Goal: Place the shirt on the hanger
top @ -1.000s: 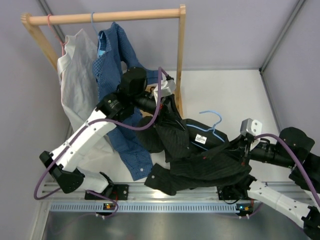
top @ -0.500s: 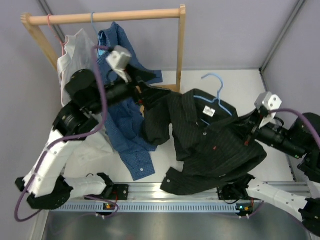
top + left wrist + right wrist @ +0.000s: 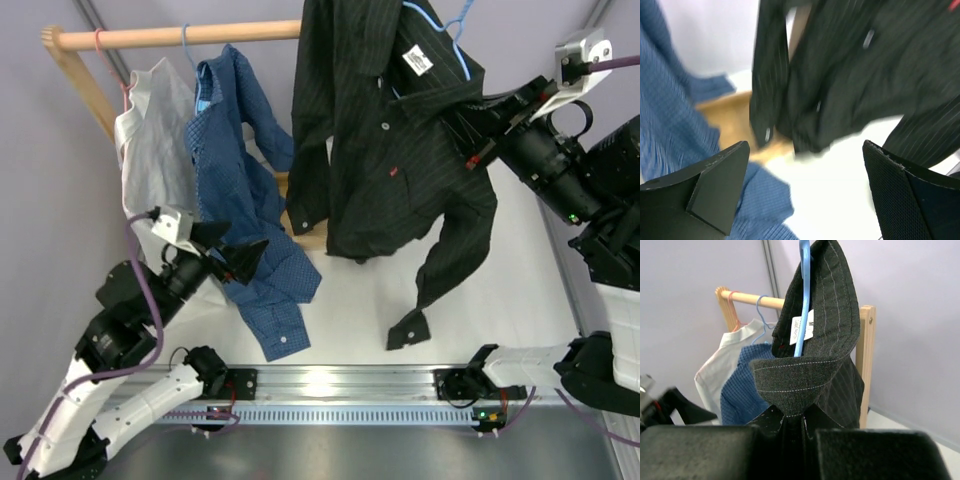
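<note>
**Item 1.** Black pinstriped button-up shirt: held up in the air over the far right part of the white desk, just beside the right end of the wooden rail. It hangs open-fronted, with one long sleeve trailing down toward the desk's near edge. A white label shows inside the collar.

**Item 2.** Thin light-blue wire hanger: inside the shirt's neck opening, its hook rising out above the collar.

**Item 3.** Right gripper: closed, clamped on the shirt at the collar. In the wrist view the collar point sits between its fingers, with the hanger wire straight above.

**Item 4.** Left gripper: jaws spread wide and holding nothing. It hovers high at the desk's left side, in front of item 5, well apart from the black shirt.

**Item 5.** Blue patterned shirt: hung on the rail.

**Item 6.** Pale grey shirt: hung on the rail, left of the blue one and touching it.
</note>
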Robot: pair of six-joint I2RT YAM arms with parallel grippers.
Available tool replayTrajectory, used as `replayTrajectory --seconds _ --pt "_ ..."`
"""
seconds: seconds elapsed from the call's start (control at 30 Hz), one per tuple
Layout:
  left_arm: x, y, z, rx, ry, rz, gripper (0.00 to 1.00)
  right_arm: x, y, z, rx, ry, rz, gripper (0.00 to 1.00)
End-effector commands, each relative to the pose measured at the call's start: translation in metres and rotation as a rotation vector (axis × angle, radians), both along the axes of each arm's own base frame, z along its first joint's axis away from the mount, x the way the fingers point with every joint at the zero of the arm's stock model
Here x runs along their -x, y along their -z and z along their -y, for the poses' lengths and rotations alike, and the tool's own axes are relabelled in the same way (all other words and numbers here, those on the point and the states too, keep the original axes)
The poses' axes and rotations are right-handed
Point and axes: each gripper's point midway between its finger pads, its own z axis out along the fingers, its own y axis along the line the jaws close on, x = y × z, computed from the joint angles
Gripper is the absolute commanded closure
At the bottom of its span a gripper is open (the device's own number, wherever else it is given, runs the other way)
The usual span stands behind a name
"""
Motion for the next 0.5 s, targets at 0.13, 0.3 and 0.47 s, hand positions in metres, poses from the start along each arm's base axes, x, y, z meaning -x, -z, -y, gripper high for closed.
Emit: replayTrajectory --seconds 0.13,0.3,0.47 --pt "-0.001 0.060 -0.028 -0.031 -0.117 0.002 0.02 0.015 -0.036 -0.006 -0.213 -0.092 0.092 1.00" --pt "-0.001 0.066 -0.037 -0.032 -0.156 0.013 0.02 0.002 0.022 -0.027 -0.205 -0.117 -0.009 1.00" --pt "-0.006 0.074 -0.045 -0.041 -0.209 0.000 0.02 -0.018 0.081 -0.044 -0.190 -0.069 -0.100 1.00"
